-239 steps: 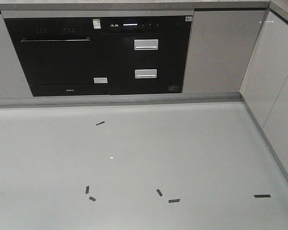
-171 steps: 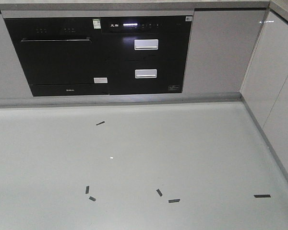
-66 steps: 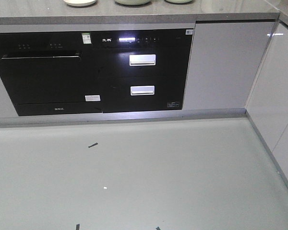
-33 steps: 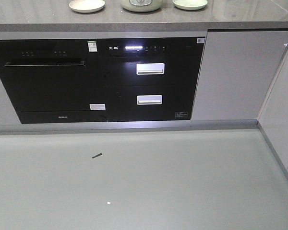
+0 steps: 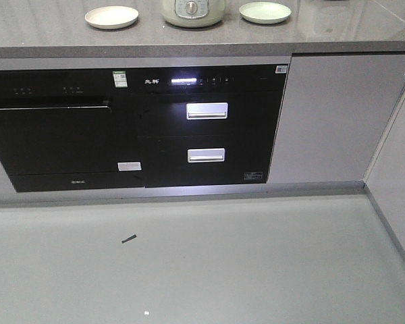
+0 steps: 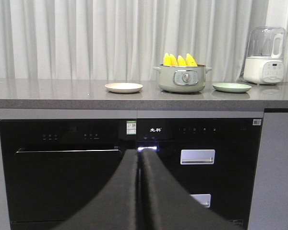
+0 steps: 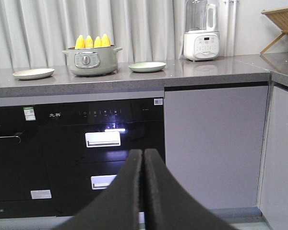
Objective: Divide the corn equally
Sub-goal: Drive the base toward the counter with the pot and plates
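The corn (image 6: pixel 179 60) is stood tips-up in the pot (image 6: pixel 182 80) on the countertop (image 6: pixel 62 93), back from its front edge, well ahead between both arms; left gripper (image 6: pixel 139 155) and right gripper (image 7: pixel 143 154) are pressed together, empty.

- Ahead of me: grey table (image 5: pixel 47 37) w/ cream plate (image 5: pixel 111 17) left, pale pot (image 5: pixel 192 10) mid (top cut off by frame), green plate (image 5: pixel 264 12) right.
- Below: black appliance fronts (image 5: pixel 61 138), 2 silver handles (image 5: pixel 206 111), lit display strip (image 5: pixel 183 80).
- Grey floor (image 5: pixel 270 270): black tape scrap (image 5: pixel 128 238), white speck (image 5: pixel 146 312).
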Robot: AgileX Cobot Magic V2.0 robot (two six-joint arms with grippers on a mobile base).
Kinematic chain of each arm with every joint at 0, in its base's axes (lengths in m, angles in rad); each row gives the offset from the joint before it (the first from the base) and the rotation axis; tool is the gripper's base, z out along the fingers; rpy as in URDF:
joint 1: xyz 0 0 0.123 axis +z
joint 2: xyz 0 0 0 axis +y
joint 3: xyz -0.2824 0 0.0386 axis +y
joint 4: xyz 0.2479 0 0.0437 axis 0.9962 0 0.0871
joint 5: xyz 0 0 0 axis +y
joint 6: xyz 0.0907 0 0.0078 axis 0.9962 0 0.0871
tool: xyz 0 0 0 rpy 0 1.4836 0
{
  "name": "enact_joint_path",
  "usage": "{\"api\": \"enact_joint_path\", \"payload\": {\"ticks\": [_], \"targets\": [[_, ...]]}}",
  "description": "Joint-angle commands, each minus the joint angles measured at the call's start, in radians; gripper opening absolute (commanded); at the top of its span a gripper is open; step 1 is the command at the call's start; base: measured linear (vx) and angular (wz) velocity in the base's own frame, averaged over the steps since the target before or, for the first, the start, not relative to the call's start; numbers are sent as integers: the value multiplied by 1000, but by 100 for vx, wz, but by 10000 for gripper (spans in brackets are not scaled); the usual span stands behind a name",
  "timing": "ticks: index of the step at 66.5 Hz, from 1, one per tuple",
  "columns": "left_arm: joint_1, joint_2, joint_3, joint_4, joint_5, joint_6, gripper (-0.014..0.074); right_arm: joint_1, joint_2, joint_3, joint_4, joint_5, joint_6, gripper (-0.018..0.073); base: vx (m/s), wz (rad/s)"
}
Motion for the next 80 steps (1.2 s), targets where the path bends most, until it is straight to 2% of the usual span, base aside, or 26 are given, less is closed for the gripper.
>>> {"api": "enact_joint_path", "payload": {"ticks": [1, 80], "targets": [[0, -17, 13, -3, -80, -1, -6, -4, -3, 8, -5, -80, 0, -11, 21, -5], [0, -17, 13, -3, -80, -1, -6, -4, -3, 8, -5, -80, 0, -11, 21, -2]]}}
